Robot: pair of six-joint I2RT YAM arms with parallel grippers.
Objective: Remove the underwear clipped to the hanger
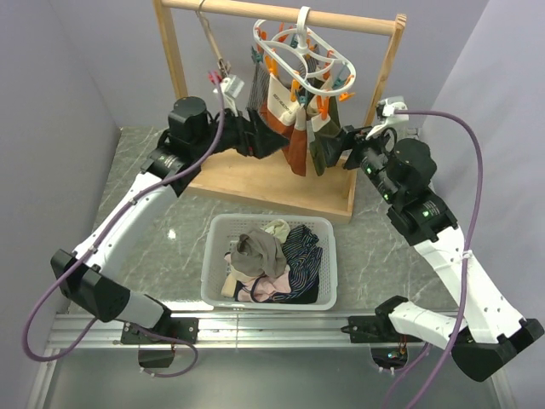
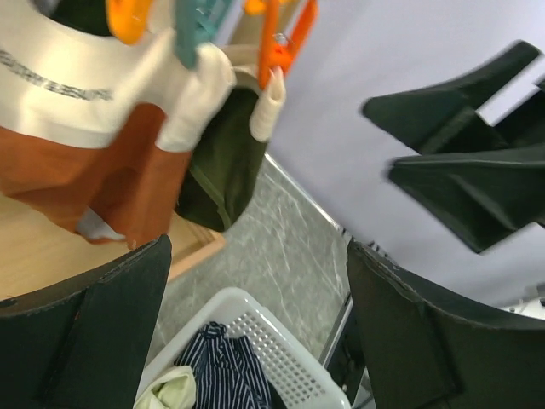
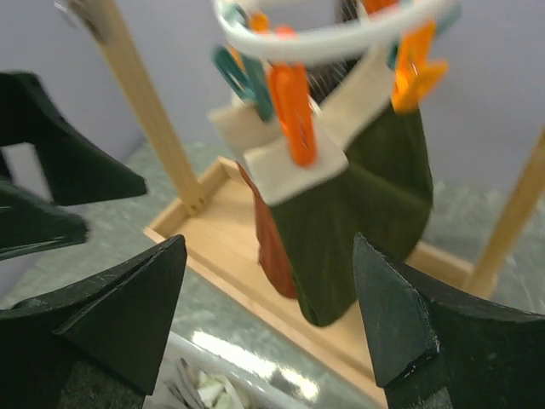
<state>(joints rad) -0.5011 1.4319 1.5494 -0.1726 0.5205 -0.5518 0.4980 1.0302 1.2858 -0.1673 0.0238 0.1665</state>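
Partway, I reckon. Taupe-grey brief (image 1: pixel 258 250) lies in white plastic basket (image 1: pixel 255 219); rust-orange brief (image 2: pixel 102 179), dark olive brief (image 3: pixel 358 213), cream-banded one (image 2: pixel 77 85) hang pegged on white ring hanger (image 3: pixel 324 36). My left claw (image 2: pixel 255 290), right claw (image 3: pixel 268 264) both spread, empty, flanking them.

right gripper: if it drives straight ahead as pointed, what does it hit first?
Most likely the dark olive green underwear hanging from the hanger; it sits dead ahead between the fingers of the open right gripper. Gap to it is hard to judge.
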